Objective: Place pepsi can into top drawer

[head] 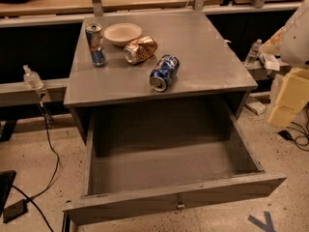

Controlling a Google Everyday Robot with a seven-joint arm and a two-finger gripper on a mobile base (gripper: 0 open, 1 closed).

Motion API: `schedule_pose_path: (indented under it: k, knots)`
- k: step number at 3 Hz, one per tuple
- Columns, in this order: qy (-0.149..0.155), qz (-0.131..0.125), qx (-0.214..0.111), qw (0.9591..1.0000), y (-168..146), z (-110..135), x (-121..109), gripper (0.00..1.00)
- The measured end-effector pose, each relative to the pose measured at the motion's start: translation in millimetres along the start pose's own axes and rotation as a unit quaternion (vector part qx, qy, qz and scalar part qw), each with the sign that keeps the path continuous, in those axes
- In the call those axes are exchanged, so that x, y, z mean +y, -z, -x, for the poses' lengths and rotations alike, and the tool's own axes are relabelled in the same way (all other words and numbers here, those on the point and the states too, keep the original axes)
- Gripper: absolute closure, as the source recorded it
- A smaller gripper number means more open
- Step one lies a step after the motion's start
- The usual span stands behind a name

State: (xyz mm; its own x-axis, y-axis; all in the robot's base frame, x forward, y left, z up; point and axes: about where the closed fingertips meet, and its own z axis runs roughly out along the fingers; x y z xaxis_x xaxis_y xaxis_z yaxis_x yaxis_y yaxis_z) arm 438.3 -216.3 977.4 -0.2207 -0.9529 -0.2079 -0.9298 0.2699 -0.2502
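Grey worktop above; beneath it, top drawer standing wide open, bare inside. Pepsi can on its side near the middle of the front edge, apart from the dented orange can behind. Gripper in frame, at the right edge; grip state impossible to tell. Reach step, nothing grasped yet: next, descend across the can's body, pinch, lift, lower into the drawer.
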Motion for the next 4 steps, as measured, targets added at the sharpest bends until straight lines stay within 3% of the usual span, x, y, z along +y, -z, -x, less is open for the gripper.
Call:
schedule_pose_path:
  k: [1,2,3,4]
  knots:
    - [0.000,0.000,0.000,1.0000,0,0,0,0.00]
    - [0.045,0.002,-0.011,0.9989,-2,13,-10,0.00]
    - [0.179,0.015,-0.020,0.9836,-15,60,-49,0.00]
    - [0.306,0.015,-0.018,0.9518,-29,120,-93,0.00]
